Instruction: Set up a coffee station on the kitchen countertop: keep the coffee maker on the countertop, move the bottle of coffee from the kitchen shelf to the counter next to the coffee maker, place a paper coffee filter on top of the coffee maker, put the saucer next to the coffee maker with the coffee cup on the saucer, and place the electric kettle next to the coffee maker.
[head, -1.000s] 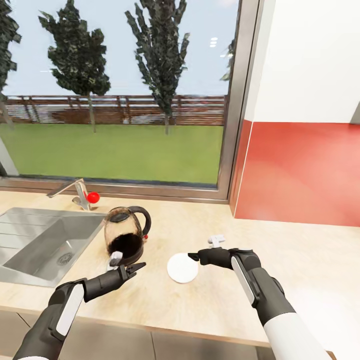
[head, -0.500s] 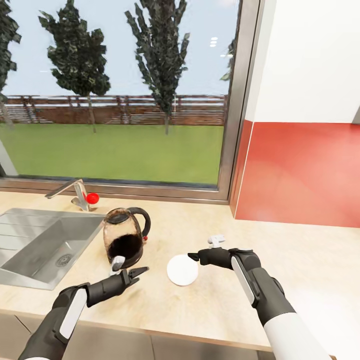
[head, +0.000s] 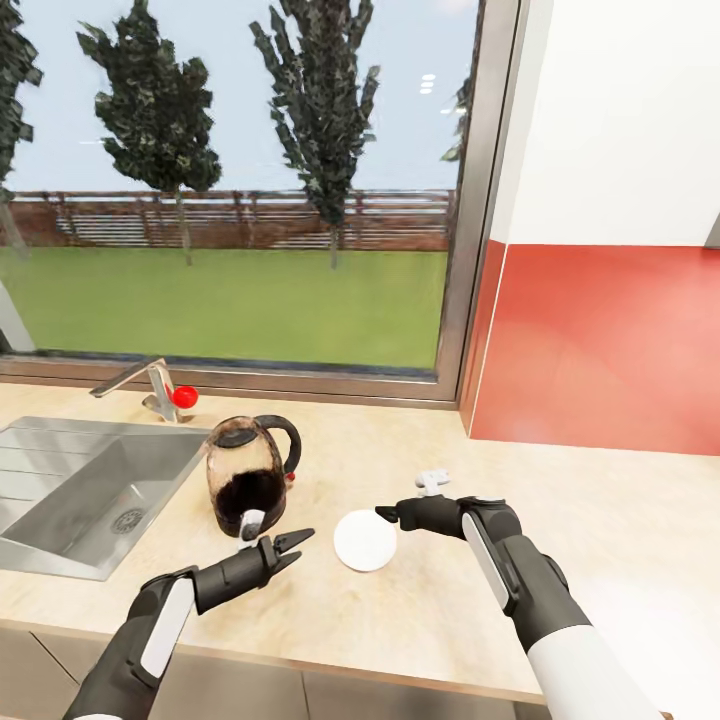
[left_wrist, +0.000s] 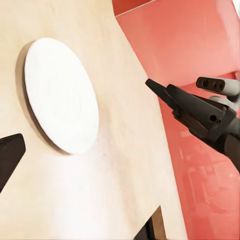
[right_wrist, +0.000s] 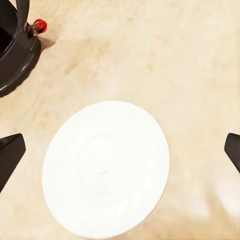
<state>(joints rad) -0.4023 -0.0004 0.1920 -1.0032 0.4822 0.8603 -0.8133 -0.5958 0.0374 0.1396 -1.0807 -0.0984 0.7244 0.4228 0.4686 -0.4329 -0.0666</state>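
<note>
Reaching over a pale wood-grain countertop (head: 600, 540), the robot's two dark arms frame a flat round white saucer (head: 365, 540) that lies bare on the surface. The left gripper (head: 288, 549) hovers low just beside the saucer's near-left edge, its two fingers parted and holding nothing. The right gripper (head: 385, 514) hangs at the saucer's far-right rim; its wrist camera looks straight down on the saucer (right_wrist: 105, 169) with a dark fingertip at each side of the picture, so the fingers stand wide apart and empty.

Just behind the left gripper stands a glass-bodied electric kettle with a black base and handle (head: 250, 472), upright on the counter near a brushed-steel sink (head: 60, 500) and a chrome tap with a red knob (head: 150, 385). Beyond them a tall window (head: 240, 190) opens on lawn and trees, and a red backsplash (head: 600, 340) runs to the right.

Judged from this, the task is at an early stage: kettle and saucer are on the counter, but the saucer carries no cup, and the coffee maker they must sit beside is out of frame, as are the bottle of coffee, the cup and the paper filter. Whether the kettle or saucer is already in its final spot cannot be told. A small white-grey fitting above the right wrist is too small to identify.
</note>
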